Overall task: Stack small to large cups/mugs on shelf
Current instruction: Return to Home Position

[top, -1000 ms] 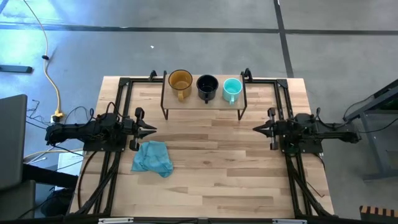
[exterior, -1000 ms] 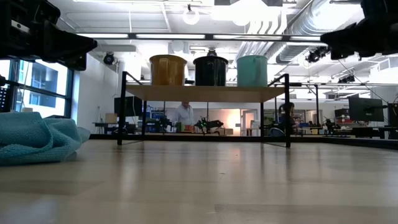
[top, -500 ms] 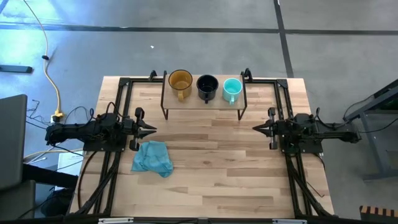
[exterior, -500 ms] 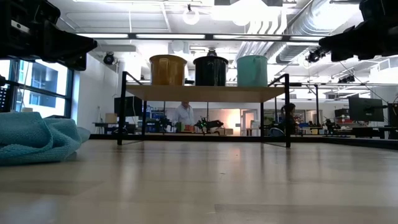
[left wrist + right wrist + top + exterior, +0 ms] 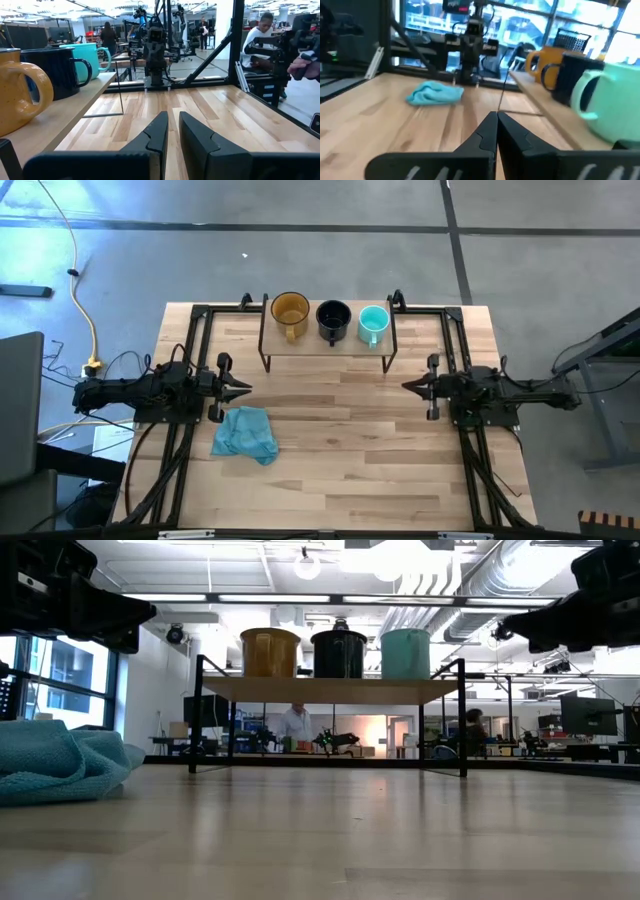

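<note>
Three mugs stand upright in a row on the shelf [image 5: 325, 342] near the table's far edge: the amber mug [image 5: 290, 311] [image 5: 270, 652] at the left, the black mug [image 5: 333, 319] [image 5: 339, 653] in the middle, the teal mug [image 5: 373, 322] [image 5: 405, 653] at the right. Each rests on its base, apart from the others. My left gripper [image 5: 247, 388] [image 5: 172, 127] hovers shut at the table's left side, pointing right. My right gripper [image 5: 404, 387] [image 5: 496, 125] hovers shut at the right side, pointing left, near the shelf's right leg.
A crumpled blue cloth [image 5: 246, 433] [image 5: 60, 760] lies on the table just near of my left gripper. Black frame rails [image 5: 195, 340] run along the table's left and right sides. Bare wood stretches between the two grippers and toward the near edge. People stand in the room beyond.
My right gripper has moved a little toward the table's left and slightly toward the far edge, staying shut. The left arm and the mugs have kept still.
</note>
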Robot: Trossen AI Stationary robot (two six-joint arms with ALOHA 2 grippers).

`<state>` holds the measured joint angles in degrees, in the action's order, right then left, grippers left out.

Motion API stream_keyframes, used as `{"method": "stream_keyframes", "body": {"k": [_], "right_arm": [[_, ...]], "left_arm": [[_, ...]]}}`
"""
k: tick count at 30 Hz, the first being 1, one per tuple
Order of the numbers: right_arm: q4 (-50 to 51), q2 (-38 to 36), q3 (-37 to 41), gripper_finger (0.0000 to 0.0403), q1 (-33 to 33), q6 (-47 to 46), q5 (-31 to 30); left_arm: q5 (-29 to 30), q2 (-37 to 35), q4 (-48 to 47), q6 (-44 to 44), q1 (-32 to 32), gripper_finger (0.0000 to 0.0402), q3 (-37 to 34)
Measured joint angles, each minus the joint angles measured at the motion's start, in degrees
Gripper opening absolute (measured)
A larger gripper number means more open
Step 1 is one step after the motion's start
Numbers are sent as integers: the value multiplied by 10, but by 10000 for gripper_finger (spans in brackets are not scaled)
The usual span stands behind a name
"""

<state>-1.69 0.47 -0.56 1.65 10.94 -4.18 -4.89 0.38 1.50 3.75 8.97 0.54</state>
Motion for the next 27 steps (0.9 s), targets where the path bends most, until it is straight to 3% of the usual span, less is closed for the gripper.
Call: {"method": "stream_keyframes", "body": {"k": [10,21,27], "right_arm": [[-11,-4,-1,0,0,31,-26],[1,-4,0,0,0,15,58],[4,-4,0,0,0,10,62]], "left_arm": [[0,0,0,0,0,37,0],[0,0,0,0,0,37,0],[0,0,0,0,0,37,0]]}}
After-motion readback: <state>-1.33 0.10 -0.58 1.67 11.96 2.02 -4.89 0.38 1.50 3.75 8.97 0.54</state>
